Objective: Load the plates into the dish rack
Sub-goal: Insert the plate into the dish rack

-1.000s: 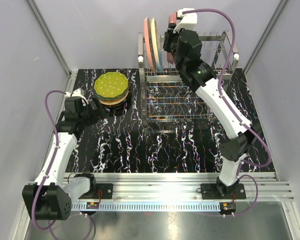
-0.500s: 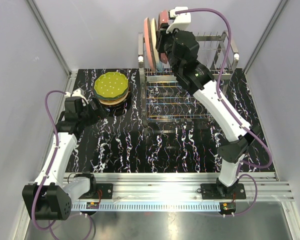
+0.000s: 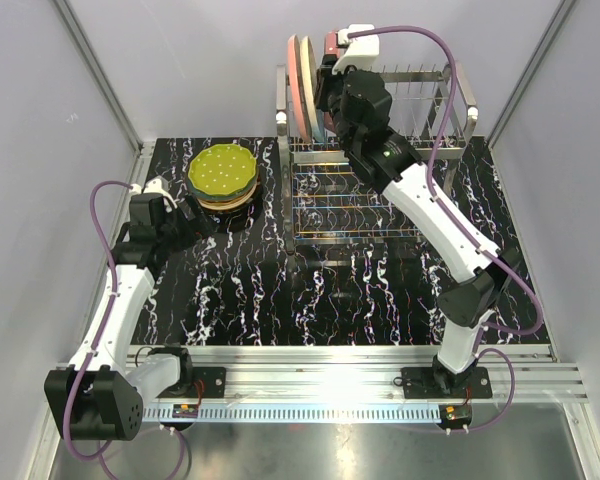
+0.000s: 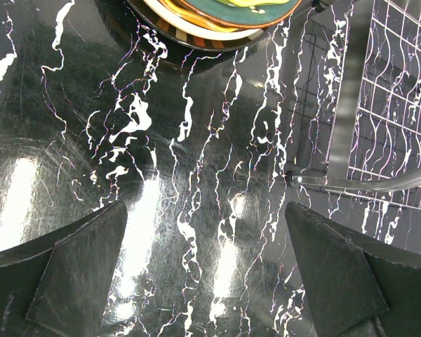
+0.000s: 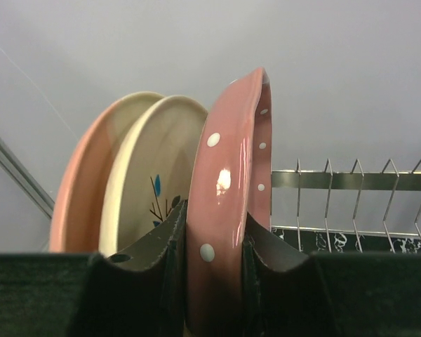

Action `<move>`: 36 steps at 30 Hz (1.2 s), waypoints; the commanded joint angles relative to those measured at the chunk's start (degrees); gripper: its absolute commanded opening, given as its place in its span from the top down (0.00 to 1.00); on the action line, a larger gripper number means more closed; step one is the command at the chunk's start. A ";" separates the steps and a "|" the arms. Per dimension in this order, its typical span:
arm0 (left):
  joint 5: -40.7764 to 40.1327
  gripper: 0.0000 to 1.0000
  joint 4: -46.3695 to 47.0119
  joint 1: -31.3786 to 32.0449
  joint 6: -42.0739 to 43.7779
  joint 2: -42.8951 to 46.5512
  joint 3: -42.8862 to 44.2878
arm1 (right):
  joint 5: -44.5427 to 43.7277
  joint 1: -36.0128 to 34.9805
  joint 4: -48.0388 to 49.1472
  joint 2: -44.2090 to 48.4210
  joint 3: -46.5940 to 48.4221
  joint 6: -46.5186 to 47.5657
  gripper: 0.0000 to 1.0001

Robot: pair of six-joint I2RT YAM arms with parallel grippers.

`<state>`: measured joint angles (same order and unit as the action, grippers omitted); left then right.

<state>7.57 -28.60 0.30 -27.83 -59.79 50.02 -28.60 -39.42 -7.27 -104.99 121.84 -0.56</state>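
Note:
My right gripper (image 5: pixel 215 242) is shut on the dotted pink plate (image 5: pixel 231 182), held on edge and upright; from above the plate (image 3: pixel 327 45) is over the left end of the dish rack (image 3: pixel 380 190), just right of two plates standing there. Those are a pink/cream plate (image 5: pixel 81 189) and a cream plate with a leaf drawing (image 5: pixel 144 182), also seen from above (image 3: pixel 298 85). A stack of plates topped by the dotted green one (image 3: pixel 221 171) lies on the table left of the rack. My left gripper (image 4: pixel 207 270) is open and empty above the table, near that stack (image 4: pixel 217 17).
The rack's upright tines (image 5: pixel 358 189) stand free to the right of the held plate. The rack's frame and wire floor (image 4: pixel 386 105) show at the right of the left wrist view. Grey walls enclose the black marbled table (image 3: pixel 280 290).
My right arm has carried the dotted pink plate leftward, closer to the two standing plates. The left arm has not moved.

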 commanded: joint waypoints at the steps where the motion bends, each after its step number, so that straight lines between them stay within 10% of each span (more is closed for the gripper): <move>1: 1.57 0.01 2.32 -0.21 0.41 0.38 0.87 | -0.14 -0.66 11.40 5.06 -0.72 0.29 1.00; 18: 2.18 0.01 2.50 -0.21 0.33 0.11 0.78 | 1.97 -0.13 12.28 7.17 -7.93 -2.43 0.95; 36: 2.36 0.01 2.50 -0.29 0.41 0.20 0.69 | 3.55 -0.13 11.14 7.96 -7.67 -5.15 0.55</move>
<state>8.69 -28.58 0.30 -27.86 -59.79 50.02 -27.00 -39.03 -0.19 -100.14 112.25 -3.53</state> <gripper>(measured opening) 0.988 0.435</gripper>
